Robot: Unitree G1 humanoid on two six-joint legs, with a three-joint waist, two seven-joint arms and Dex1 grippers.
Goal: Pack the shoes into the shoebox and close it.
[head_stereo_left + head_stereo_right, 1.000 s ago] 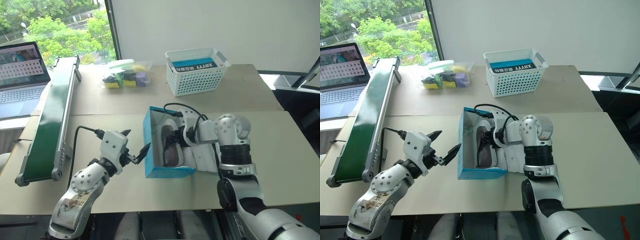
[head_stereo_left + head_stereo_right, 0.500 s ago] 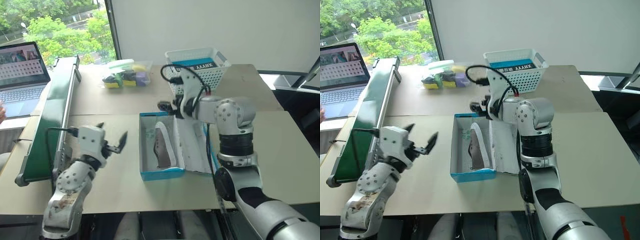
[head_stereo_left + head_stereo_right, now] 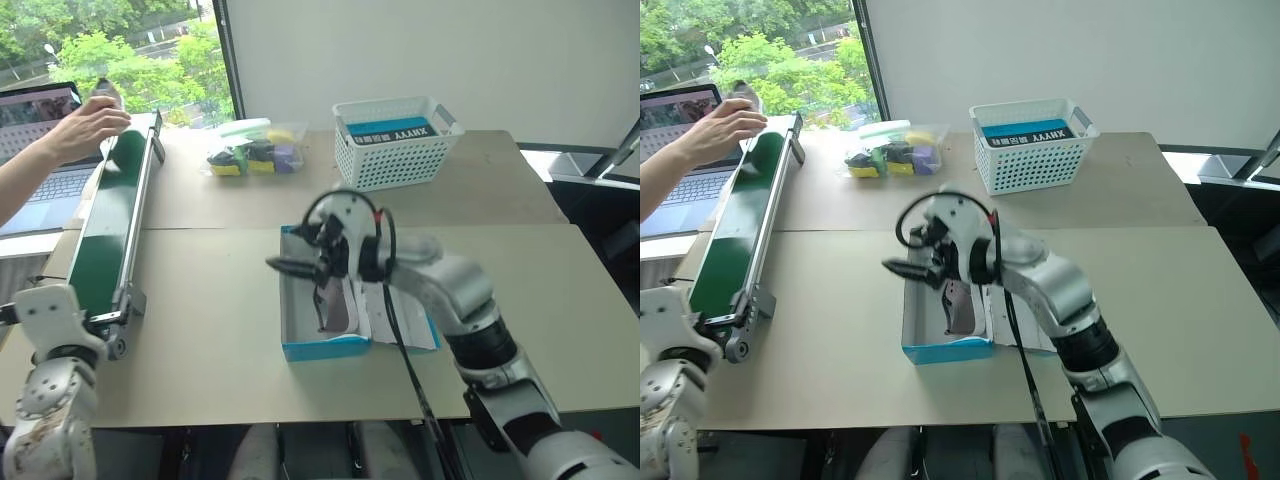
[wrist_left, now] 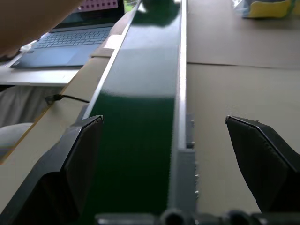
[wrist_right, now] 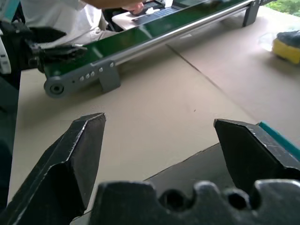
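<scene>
Right wrist view: your right end effector (image 5: pixel 157 140) stood spread and empty over the shoebox's (image 3: pixel 300 345) near wall.
Your left end effector (image 4: pixel 173 154) was spread too, empty, above the green conveyor (image 3: pixel 105 230). One shoe (image 3: pixel 333 305) lay inside the open blue box on the worktop (image 3: pixel 210 330). A person's hand (image 3: pixel 88 125) rested at the conveyor's far end.

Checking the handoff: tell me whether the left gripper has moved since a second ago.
Yes. The left gripper has swung left, away from the shoebox, and now faces the green conveyor.
</scene>
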